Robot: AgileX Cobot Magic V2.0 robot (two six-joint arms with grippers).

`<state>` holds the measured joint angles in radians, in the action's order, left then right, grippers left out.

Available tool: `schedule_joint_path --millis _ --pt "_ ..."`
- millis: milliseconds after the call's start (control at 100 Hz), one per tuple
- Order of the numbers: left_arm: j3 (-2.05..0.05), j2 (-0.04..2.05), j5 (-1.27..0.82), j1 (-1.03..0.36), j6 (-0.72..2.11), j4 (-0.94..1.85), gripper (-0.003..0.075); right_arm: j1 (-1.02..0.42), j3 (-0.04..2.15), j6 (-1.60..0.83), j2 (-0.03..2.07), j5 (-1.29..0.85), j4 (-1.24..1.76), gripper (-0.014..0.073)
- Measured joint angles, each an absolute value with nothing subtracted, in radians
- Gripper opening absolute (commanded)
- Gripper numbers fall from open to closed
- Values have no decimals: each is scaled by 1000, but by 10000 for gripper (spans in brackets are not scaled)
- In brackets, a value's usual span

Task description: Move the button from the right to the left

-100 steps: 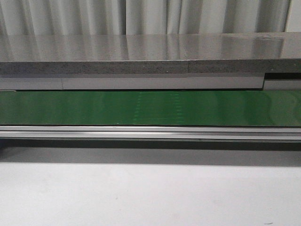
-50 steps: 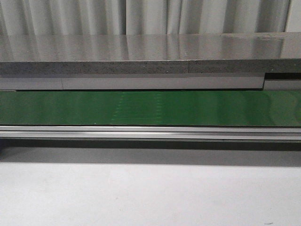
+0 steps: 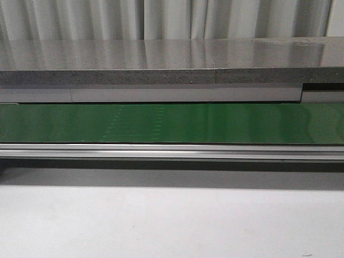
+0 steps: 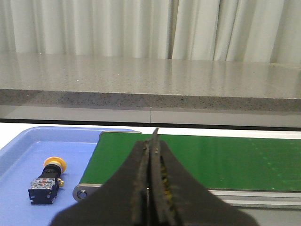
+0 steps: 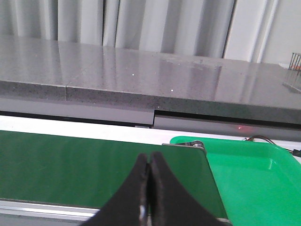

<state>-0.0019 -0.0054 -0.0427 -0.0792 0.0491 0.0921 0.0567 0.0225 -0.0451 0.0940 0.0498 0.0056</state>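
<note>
The button (image 4: 47, 180), a yellow-orange cap on a black boxy body, lies on its side in the blue tray (image 4: 28, 146) beside the left end of the green belt (image 4: 225, 160). My left gripper (image 4: 151, 141) is shut with nothing in it, held over the belt's left end and apart from the button. Over the belt's right end (image 5: 84, 165), my right gripper (image 5: 150, 157) is shut and empty. In the front view neither gripper nor the button shows, only the belt (image 3: 172, 123).
A bright green tray (image 5: 254, 174) sits past the belt's right end. A grey stone counter (image 3: 161, 59) runs behind the belt, with curtains beyond. An aluminium rail (image 3: 172, 151) edges the belt's near side, and white table (image 3: 172, 220) lies in front.
A faint pale mark on the green belt has shifted to the left across the front view. Nothing else has moved.
</note>
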Motion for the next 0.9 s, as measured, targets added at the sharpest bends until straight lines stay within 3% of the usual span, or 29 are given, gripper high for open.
schedule_joint_path --millis 210,900 --pt "-2 -5 -43 -79 49 92 -20 57 -26 95 -6 5 -112 -67" --pt "-2 -5 -43 -79 49 92 -20 57 -28 109 -10 -45 -122 -67"
